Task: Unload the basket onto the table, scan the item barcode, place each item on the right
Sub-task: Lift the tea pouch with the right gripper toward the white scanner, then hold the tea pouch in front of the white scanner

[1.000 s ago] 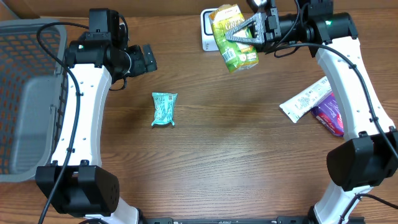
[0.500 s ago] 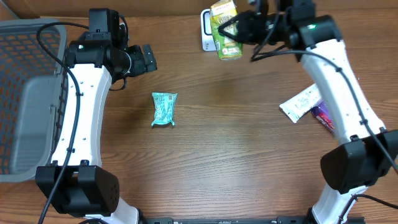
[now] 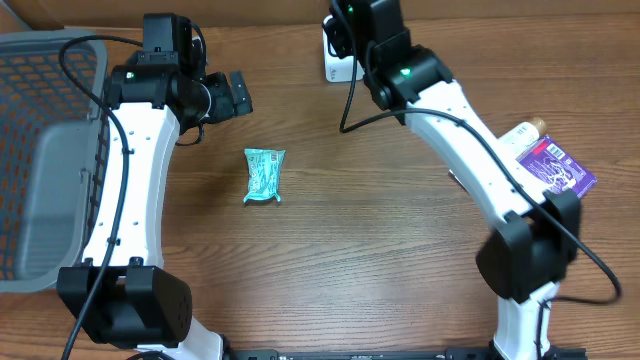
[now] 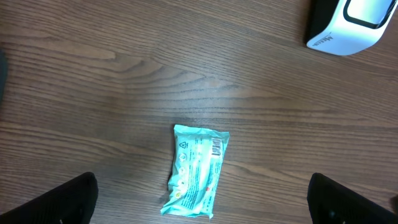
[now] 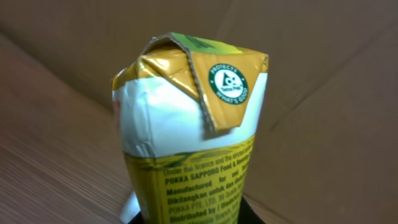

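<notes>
While, over the tabletop (image 3: 350, 260), the right arm (image 3: 450, 110) stretches to the scanner (image 3: 333, 62) at the far edge, the scan looks in hand but not shown done.

From above, the arm hides the carton (image 5: 193, 124) entirely. Only the right wrist view shows it, upright and close to the lens, folded top and small print facing the camera, no barcode in sight. The right claw's fingertips just show on both sides of the carton, and the carton fills its camera's view, so I judge it clenched on the carton. What is left is a read by the scanner, which no picture confirms. The left claw (image 3: 236, 95) hangs released above a teal packet (image 4: 196, 171). The left wrist view alone gives the scanner's white body unblocked.
</notes>
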Available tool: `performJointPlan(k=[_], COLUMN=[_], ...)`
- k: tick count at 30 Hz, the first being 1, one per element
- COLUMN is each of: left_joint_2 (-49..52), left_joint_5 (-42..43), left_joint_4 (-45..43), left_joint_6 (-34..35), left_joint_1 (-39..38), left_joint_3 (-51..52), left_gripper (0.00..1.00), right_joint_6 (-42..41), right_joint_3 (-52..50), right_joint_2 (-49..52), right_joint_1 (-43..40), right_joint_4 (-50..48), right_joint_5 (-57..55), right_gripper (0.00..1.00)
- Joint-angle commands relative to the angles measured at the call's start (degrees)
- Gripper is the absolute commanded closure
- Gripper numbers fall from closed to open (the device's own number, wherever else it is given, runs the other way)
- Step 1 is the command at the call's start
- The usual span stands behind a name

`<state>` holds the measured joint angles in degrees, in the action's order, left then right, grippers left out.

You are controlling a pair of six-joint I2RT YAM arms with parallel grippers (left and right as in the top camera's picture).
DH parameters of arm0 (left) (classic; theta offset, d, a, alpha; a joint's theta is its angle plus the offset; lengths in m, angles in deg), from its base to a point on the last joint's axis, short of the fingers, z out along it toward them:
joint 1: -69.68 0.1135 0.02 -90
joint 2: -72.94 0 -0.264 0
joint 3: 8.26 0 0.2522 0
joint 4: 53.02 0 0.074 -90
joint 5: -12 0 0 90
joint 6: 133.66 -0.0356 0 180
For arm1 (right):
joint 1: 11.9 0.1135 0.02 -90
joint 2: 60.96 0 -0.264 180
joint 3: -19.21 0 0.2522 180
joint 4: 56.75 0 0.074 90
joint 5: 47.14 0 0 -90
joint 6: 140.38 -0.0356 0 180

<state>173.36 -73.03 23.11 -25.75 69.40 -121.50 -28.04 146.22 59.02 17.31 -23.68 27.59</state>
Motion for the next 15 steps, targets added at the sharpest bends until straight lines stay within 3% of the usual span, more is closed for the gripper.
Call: performJointPlan(k=[1, 15], left_joint_2=[-0.8, -0.8], left_joint_5=[0.4, 0.4], left_joint_4=[0.0, 0.0], left_joint_6=[0.5, 0.5], left_joint_1=[-0.1, -0.1], left_joint_3=[-0.9, -0.9], left_gripper=[0.0, 0.0], right_joint_6=[16.4, 19.1], right_joint_3=[1.5, 1.5], right_joint_2=[4.4, 14.1], right_joint_1=[-0.4, -0.4], right_joint_4=[-3.2, -19.3], right_joint_5=[-2.3, -1.5], right_gripper=[0.96, 0.96])
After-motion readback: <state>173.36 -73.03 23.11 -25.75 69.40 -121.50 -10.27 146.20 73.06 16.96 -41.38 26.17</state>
